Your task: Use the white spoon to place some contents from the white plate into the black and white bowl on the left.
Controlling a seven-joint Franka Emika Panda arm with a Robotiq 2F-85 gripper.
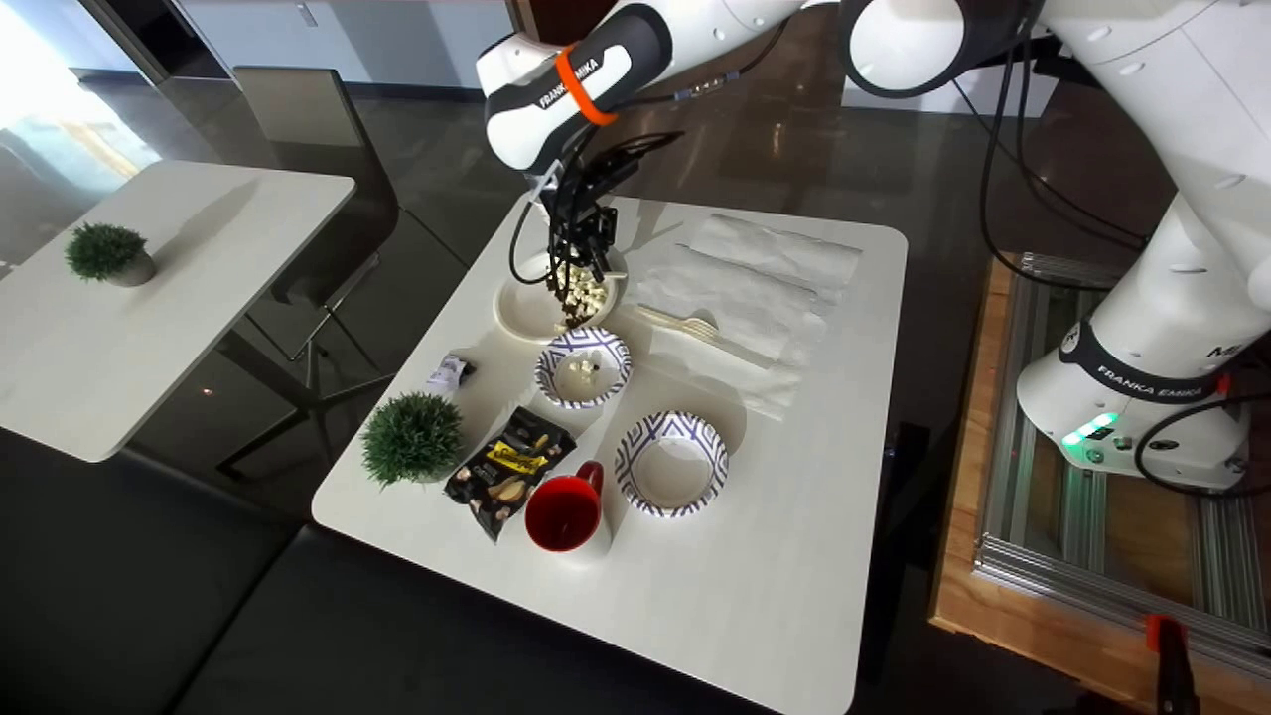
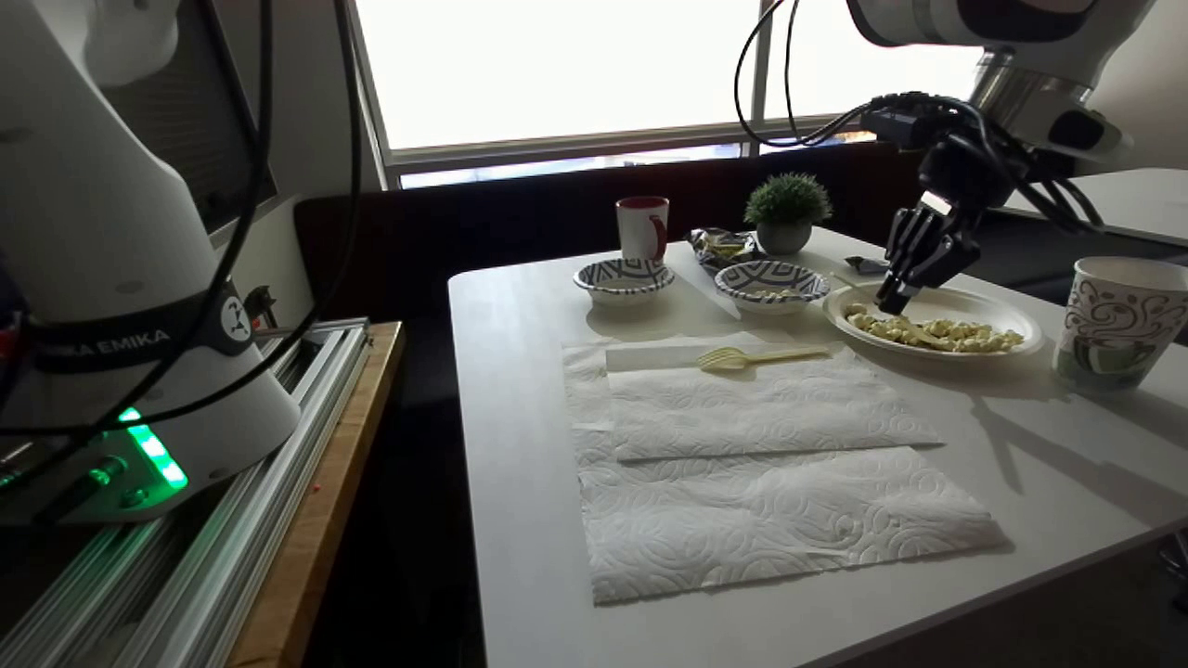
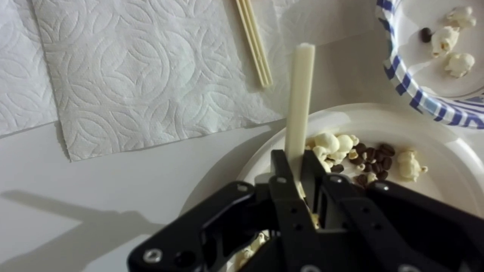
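One white plastic spoon (image 3: 299, 105) is pinched by its handle in the gripper (image 3: 295, 160) over the white plate (image 3: 446, 173), its scooping end hidden in the wrist view. To fill it well, slide it low and nearly level beneath the popcorn (image 3: 328, 142) and coffee beans (image 3: 372, 154), then lift slowly without tipping. I take the patterned paper bowl (image 1: 673, 469) near the red-lined mug (image 1: 566, 518) to be the one meant, though its twin (image 1: 588, 356) just beside the white plate leaves some doubt.
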